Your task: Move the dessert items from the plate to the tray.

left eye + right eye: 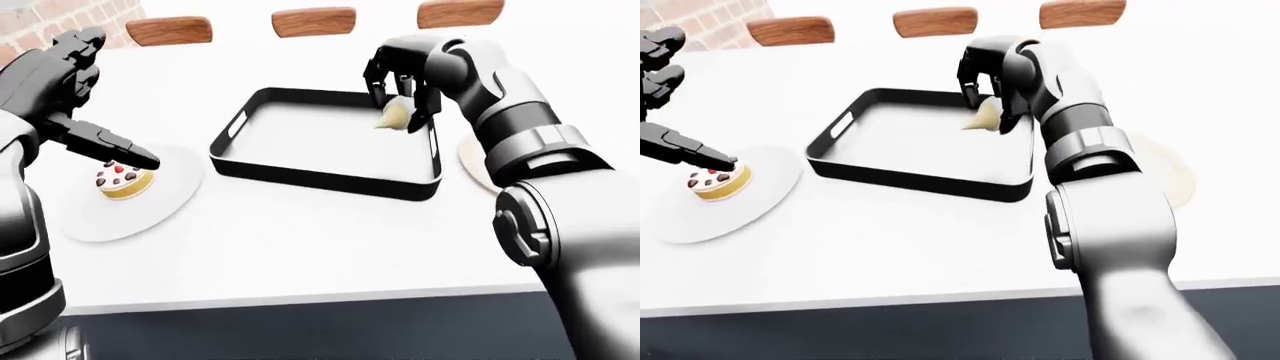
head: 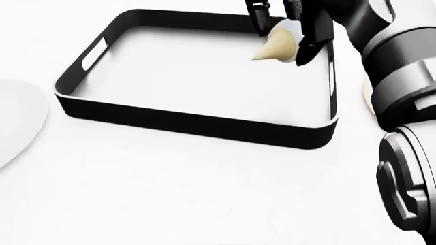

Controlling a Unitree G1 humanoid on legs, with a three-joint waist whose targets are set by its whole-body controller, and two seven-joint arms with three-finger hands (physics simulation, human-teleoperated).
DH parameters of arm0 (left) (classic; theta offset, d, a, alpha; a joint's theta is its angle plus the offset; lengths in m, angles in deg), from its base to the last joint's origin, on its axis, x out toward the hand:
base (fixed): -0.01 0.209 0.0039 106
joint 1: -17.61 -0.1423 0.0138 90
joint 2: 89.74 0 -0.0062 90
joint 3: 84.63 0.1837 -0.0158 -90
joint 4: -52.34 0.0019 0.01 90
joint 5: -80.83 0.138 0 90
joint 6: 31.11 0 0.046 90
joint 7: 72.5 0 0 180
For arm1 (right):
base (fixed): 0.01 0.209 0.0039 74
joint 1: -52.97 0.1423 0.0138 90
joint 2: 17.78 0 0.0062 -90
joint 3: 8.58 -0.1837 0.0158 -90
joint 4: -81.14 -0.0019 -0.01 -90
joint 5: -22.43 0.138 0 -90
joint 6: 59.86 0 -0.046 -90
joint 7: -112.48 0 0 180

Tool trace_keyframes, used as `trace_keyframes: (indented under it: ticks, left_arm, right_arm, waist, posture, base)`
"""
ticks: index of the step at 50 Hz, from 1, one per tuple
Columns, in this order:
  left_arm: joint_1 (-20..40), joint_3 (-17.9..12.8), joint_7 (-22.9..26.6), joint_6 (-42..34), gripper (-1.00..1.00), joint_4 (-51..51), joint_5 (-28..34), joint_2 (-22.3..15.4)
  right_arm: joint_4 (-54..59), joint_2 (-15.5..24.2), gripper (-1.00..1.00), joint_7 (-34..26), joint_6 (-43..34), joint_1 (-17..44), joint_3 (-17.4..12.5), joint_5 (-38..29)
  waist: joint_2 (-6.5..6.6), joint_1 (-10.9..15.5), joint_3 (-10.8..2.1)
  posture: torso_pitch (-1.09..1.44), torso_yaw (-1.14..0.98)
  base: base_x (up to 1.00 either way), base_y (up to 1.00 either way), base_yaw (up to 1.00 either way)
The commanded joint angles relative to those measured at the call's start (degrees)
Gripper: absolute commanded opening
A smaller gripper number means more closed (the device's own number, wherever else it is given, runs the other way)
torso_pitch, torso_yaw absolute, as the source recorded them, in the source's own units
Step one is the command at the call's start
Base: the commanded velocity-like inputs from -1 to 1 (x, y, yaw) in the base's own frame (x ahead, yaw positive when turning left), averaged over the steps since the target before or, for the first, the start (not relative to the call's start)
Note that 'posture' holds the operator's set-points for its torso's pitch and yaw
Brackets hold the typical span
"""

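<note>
A black tray (image 1: 320, 178) stands in the middle of the white table. My right hand (image 1: 402, 94) is shut on an ice cream cone and holds it just above the tray's top right corner, tip pointing left. A small cake with berries (image 1: 123, 181) sits on a white plate (image 1: 95, 217) at the left. My left hand (image 1: 105, 139) is open, with one finger stretched just over the cake. A second pale plate (image 1: 1160, 174) lies right of the tray, partly hidden by my right arm.
Three wooden chair backs (image 1: 312, 21) line the table's top edge in the left-eye view. A brick wall (image 1: 40, 19) shows at the top left. The table's near edge (image 1: 300, 298) runs along the bottom, with dark floor below.
</note>
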Motion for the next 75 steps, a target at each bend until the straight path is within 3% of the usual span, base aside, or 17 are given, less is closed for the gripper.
trace_keyframes:
  ticks: [1,14,15,16,18,19,21,27,30,32,36,46,55,75]
  left_arm:
    - [1.15,-1.62,1.56,1.73,1.00,-2.26,1.89,-1.34]
    - [0.02,-3.75,5.89,1.64,1.00,-3.75,5.81,-0.99]
    - [0.05,-3.84,5.93,1.81,1.00,-3.63,5.91,-1.04]
    - [0.08,-3.85,6.02,2.06,1.00,-3.40,6.00,-1.12]
    - [0.23,-3.78,6.10,2.27,1.00,-3.09,6.24,-1.23]
    - [0.47,-3.85,5.98,2.31,1.00,-2.88,6.27,-1.13]
    - [0.40,-3.97,6.11,2.69,1.00,-2.69,6.24,-1.11]
    - [-0.17,-4.48,6.04,3.28,1.00,-2.67,6.13,-1.11]
    - [-0.79,-4.99,5.96,3.64,1.00,-2.69,5.86,-1.20]
    - [-1.11,-5.08,5.90,3.97,1.00,-2.59,5.67,-1.21]
    - [-1.25,-5.01,5.53,4.48,1.00,-2.05,5.37,-1.09]
    - [-0.36,-3.55,5.13,4.33,1.00,-0.56,5.60,-0.15]
    - [2.24,-2.96,-1.31,12.05,1.00,13.89,5.36,1.67]
    - [-0.32,-3.46,-12.76,22.02,1.00,29.45,1.56,0.66]
  right_arm:
    - [-2.17,0.03,-1.00,1.04,0.69,2.50,-0.11,-0.08]
    - [-1.64,-2.82,-1.00,-2.44,1.15,0.34,0.27,-1.65]
    - [-1.64,-2.95,-0.91,-2.44,0.43,-0.05,0.34,-1.85]
    - [-1.65,-2.99,-0.44,-2.46,0.85,-0.18,0.36,-1.91]
    - [-1.65,-3.07,-0.29,-2.76,0.80,-0.41,0.34,-2.02]
    - [-1.59,-3.04,-0.07,-3.03,0.84,-0.59,0.41,-2.16]
    - [-1.58,-3.07,0.13,-3.21,0.86,-1.00,0.48,-2.37]
    - [-1.64,-3.17,0.22,-3.87,0.91,-1.47,0.52,-2.71]
    - [-1.68,-3.05,0.62,-3.67,0.70,-0.50,0.21,-2.59]
    - [-1.75,-2.74,0.99,-4.13,0.93,0.17,0.17,-2.56]
    - [-1.86,-2.19,1.00,-3.37,0.55,1.56,-0.29,-2.25]
    - [-1.90,-1.26,1.00,8.98,-2.87,6.34,-2.29,-0.19]
    - [-2.43,-0.82,1.00,8.92,-2.12,8.50,-1.88,1.76]
    - [-2.57,-0.51,1.00,9.29,-1.96,7.54,-1.46,2.69]
  waist:
    - [0.35,0.03,-1.97]
    - [0.32,-0.08,-1.90]
    - [0.34,-0.07,-1.94]
    - [0.35,-0.06,-1.97]
    - [0.37,-0.04,-2.01]
    - [0.39,-0.03,-2.03]
    - [0.42,0.01,-2.01]
    - [0.40,-0.10,-2.06]
    - [0.48,-0.12,-2.10]
    - [0.56,-0.10,-2.08]
    - [0.65,-0.04,-2.01]
    - [0.44,0.16,-2.09]
    - [0.33,0.23,-2.08]
    - [0.61,0.09,-2.41]
  posture:
    - [0.00,0.00]
    - [0.00,0.00]
    - [0.00,0.00]
    - [0.00,0.00]
    - [0.00,0.00]
    - [0.00,0.00]
    - [0.00,0.00]
    - [0.00,0.00]
    - [0.00,0.00]
    - [0.00,0.00]
    - [0.00,0.00]
    - [0.00,0.00]
    - [0.00,0.00]
    - [0.00,0.00]
  base:
    - [0.00,0.00,0.00]
    - [0.00,0.00,0.00]
    - [0.00,0.00,0.00]
    - [0.00,0.00,0.00]
    - [0.00,0.00,0.00]
    - [0.00,0.00,0.00]
    - [0.00,0.00,0.00]
    - [0.00,0.00,0.00]
    - [0.00,0.00,0.00]
    - [0.00,0.00,0.00]
    - [0.00,0.00,0.00]
    - [0.00,0.00,0.00]
    - [0.00,0.00,0.00]
    - [0.00,0.00,0.00]
